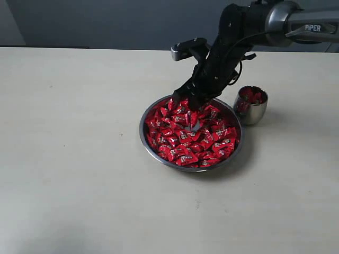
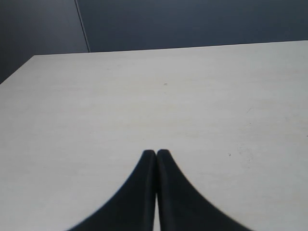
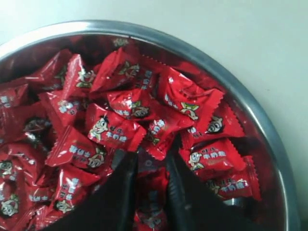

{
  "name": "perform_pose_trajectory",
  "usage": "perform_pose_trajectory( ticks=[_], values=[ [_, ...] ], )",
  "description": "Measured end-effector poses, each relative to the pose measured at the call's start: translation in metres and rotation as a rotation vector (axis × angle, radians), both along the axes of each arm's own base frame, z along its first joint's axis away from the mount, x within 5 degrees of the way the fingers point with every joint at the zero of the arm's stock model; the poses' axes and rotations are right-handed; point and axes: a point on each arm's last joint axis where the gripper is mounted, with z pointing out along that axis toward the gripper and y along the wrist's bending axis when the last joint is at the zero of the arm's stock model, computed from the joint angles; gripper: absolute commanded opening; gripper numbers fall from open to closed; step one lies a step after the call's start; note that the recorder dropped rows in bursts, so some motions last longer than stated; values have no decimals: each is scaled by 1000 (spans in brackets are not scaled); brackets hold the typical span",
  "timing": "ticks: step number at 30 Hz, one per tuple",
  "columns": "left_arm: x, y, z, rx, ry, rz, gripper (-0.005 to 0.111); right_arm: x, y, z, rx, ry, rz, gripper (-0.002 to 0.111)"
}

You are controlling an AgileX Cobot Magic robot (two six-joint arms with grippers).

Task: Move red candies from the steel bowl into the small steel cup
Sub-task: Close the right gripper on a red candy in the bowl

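The steel bowl (image 1: 142, 131) sits mid-table, heaped with red candies (image 1: 183, 143). My right gripper (image 1: 194, 123) reaches down into the heap near the bowl's far side. In the right wrist view the bowl's rim (image 3: 231, 82) curves around the candies (image 3: 115, 130), and the right gripper (image 3: 150, 156) is closed on one red candy (image 3: 153, 190) wedged between its black fingers. The small steel cup (image 1: 250, 112) stands just right of the bowl with some red candies (image 1: 252, 96) inside. My left gripper (image 2: 156, 153) is shut with nothing in it, over bare table.
The pale table (image 1: 69, 159) stretches wide to the left and front of the bowl. A dark wall (image 1: 106, 21) runs behind the table's far edge. The right arm (image 1: 296, 24) comes in from the upper right, above the cup.
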Motion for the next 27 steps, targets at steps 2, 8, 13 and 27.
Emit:
perform_pose_trajectory(
  ticks=[2, 8, 13, 27],
  values=[
    [0, 0, 0, 0, 0, 0, 0, 0, 0, -2, -2, 4, 0, -1],
    [0, 0, 0, 0, 0, 0, 0, 1, 0, -3, -2, -1, 0, -1],
    [0, 0, 0, 0, 0, 0, 0, 1, 0, -3, 1, -8, -2, 5],
    [0, 0, 0, 0, 0, 0, 0, 1, 2, -14, 6, 23, -14, 27]
  ],
)
